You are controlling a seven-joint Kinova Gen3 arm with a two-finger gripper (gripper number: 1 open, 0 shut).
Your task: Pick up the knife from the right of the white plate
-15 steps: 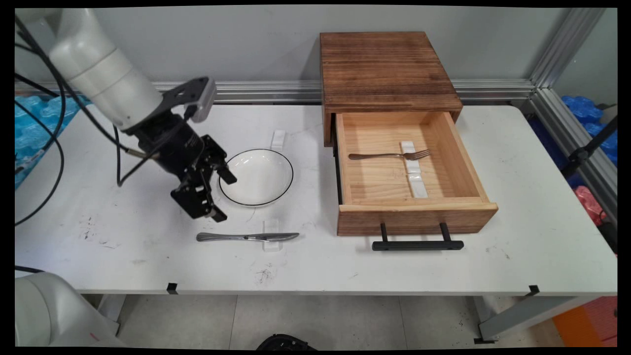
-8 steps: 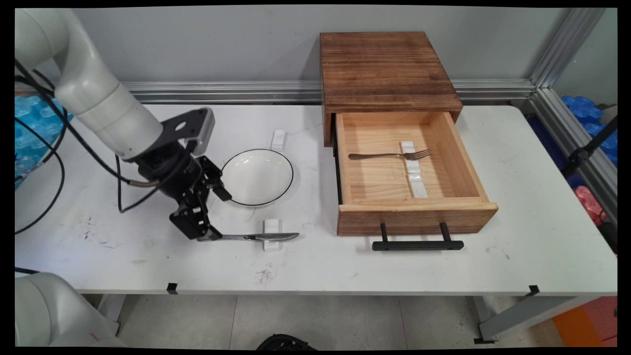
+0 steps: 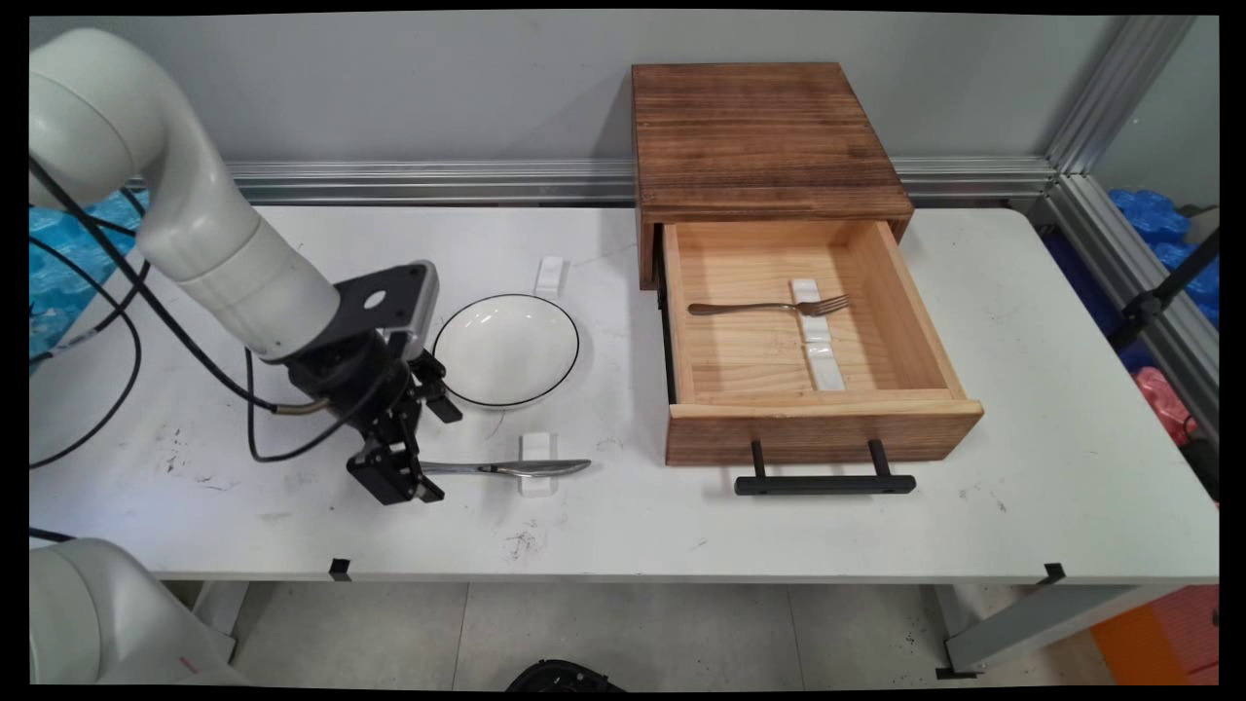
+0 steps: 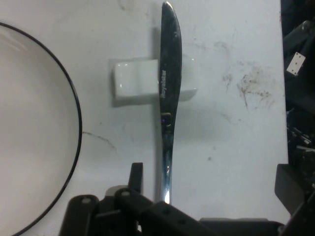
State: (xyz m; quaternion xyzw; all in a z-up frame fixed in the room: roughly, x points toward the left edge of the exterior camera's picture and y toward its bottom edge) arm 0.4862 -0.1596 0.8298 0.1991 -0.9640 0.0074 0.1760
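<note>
A silver table knife lies on the white table, its blade resting across a small white rest and its handle pointing left. My gripper is down at the handle's end, open, with one finger on each side of the handle. In the hand view the knife runs up the middle from the linkage, over the rest. It lies closer to the left finger than to the right one, and the handle's tip is hidden under the linkage.
A white plate with a black rim sits just behind the gripper, also at the hand view's left. A second white rest lies behind it. A wooden box's open drawer holds a fork on a rest.
The gripper has come down and forward from beside the plate to the knife's handle, which now lies between its open fingers. The knife, plate and drawer have not moved.
</note>
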